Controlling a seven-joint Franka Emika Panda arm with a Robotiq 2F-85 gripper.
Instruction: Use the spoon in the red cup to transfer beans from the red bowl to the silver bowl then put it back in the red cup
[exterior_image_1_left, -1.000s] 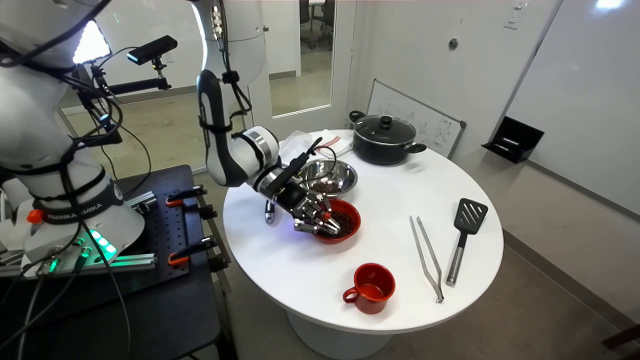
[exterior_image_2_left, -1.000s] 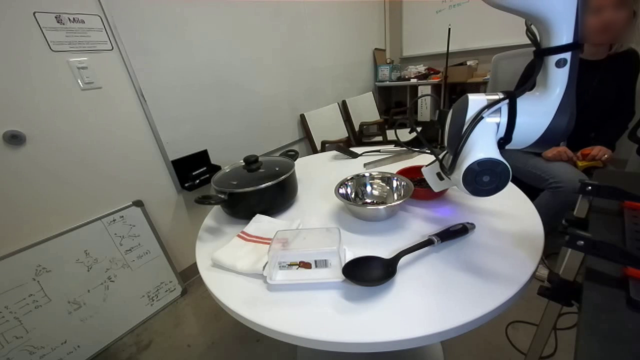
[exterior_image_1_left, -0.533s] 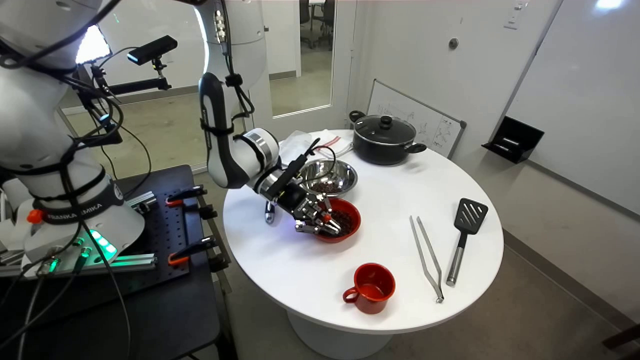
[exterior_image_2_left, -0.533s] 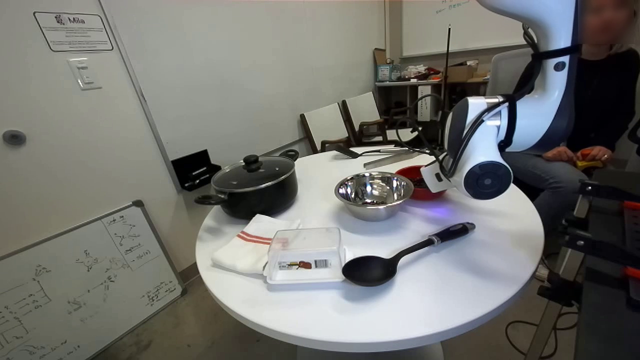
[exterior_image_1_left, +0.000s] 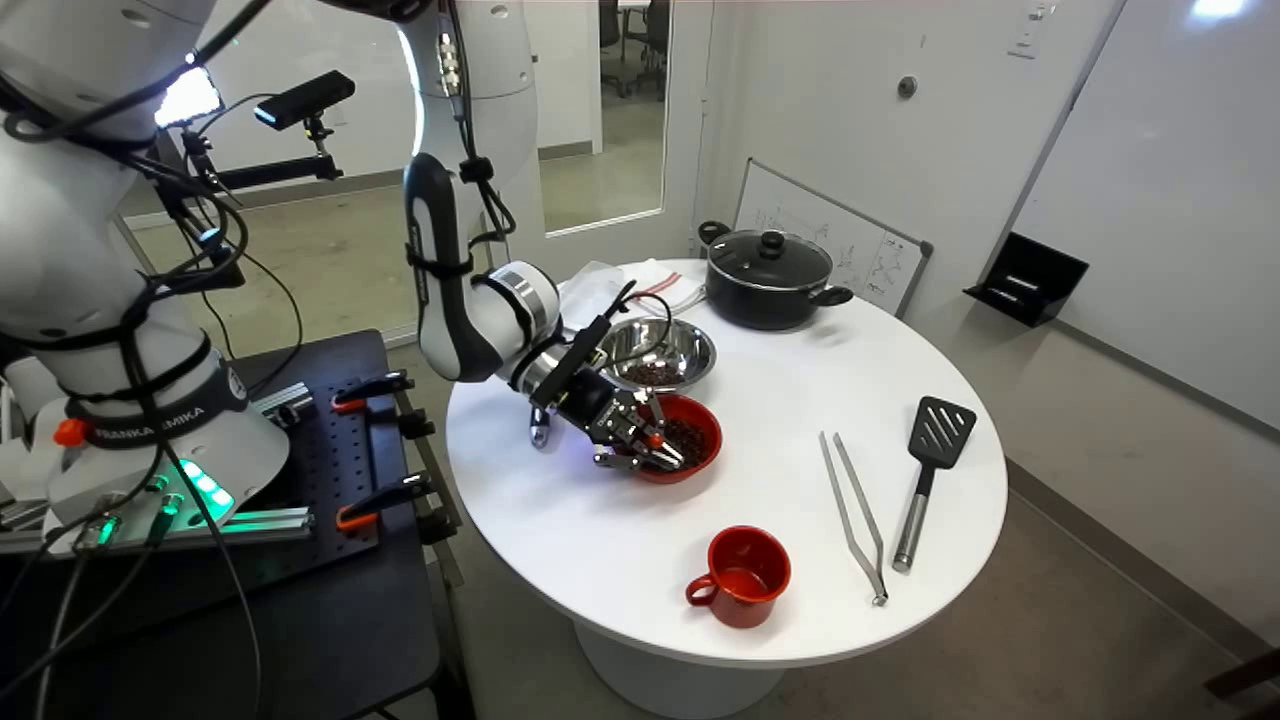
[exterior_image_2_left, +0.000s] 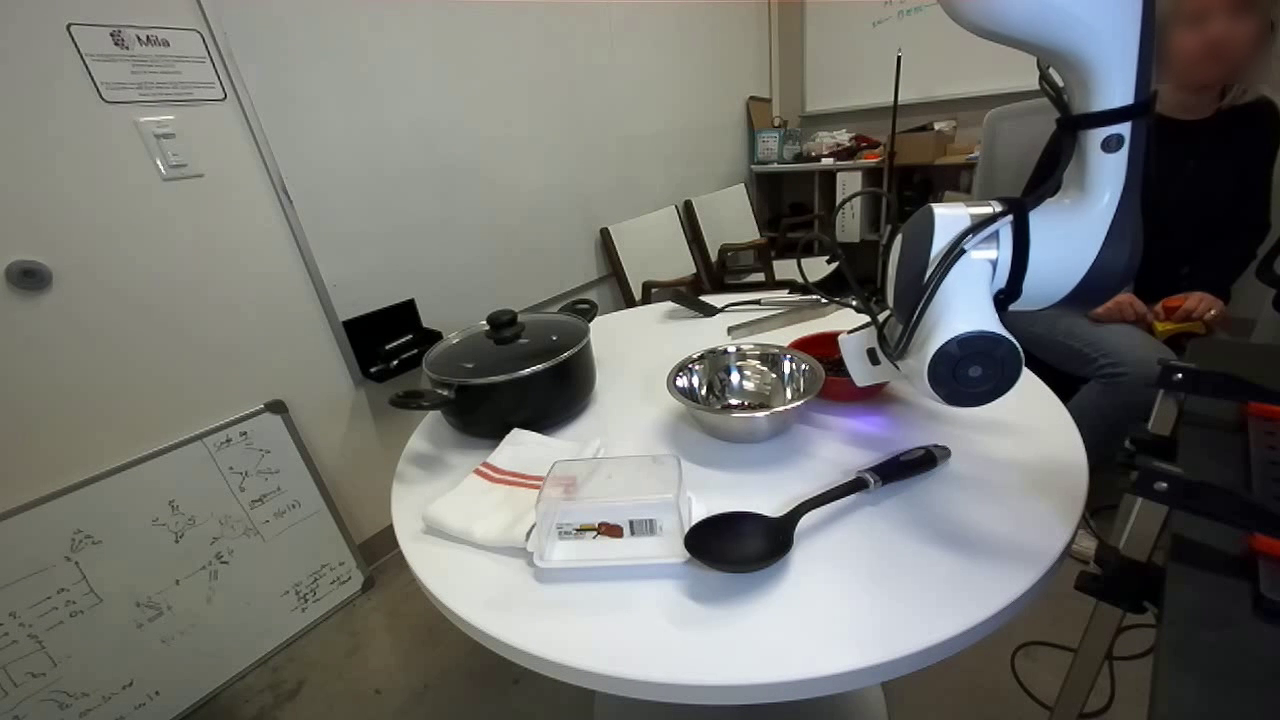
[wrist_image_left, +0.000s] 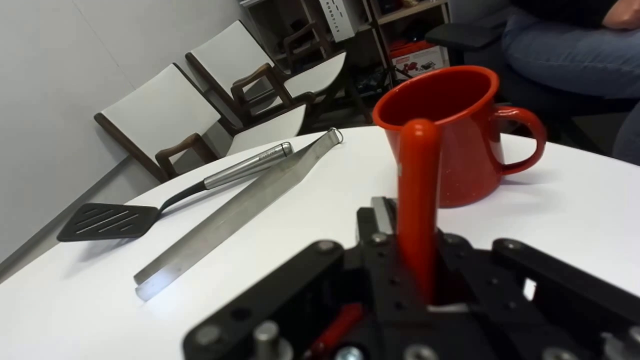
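My gripper (exterior_image_1_left: 668, 457) is low over the red bowl (exterior_image_1_left: 712, 450), tilted, with its tips at or inside the bowl. In the wrist view the gripper (wrist_image_left: 407, 235) is shut on the red handle of the spoon (wrist_image_left: 419, 180). The spoon's head is hidden. Dark beans (exterior_image_1_left: 688, 440) lie in the red bowl, which the arm partly covers in an exterior view (exterior_image_2_left: 850, 390). The silver bowl (exterior_image_1_left: 695, 355) is right beside it, also seen in an exterior view (exterior_image_2_left: 745, 425), with some beans at its bottom. The red cup (exterior_image_1_left: 745, 600) stands upright with no spoon visible in it; it also shows in the wrist view (wrist_image_left: 465, 165).
Tongs (exterior_image_1_left: 855, 520) and a slotted spatula (exterior_image_1_left: 925, 480) lie on the white table. A black lidded pot (exterior_image_1_left: 768, 285) stands behind the silver bowl. A large black spoon (exterior_image_2_left: 745, 540), a clear plastic box (exterior_image_2_left: 610, 510) and a towel (exterior_image_2_left: 485, 505) lie near the table's edge.
The gripper and arm have shifted slightly, the wrist lower. The red bowl has slid a little toward the silver bowl, which has also moved very slightly. The gripper stays shut on the spoon.
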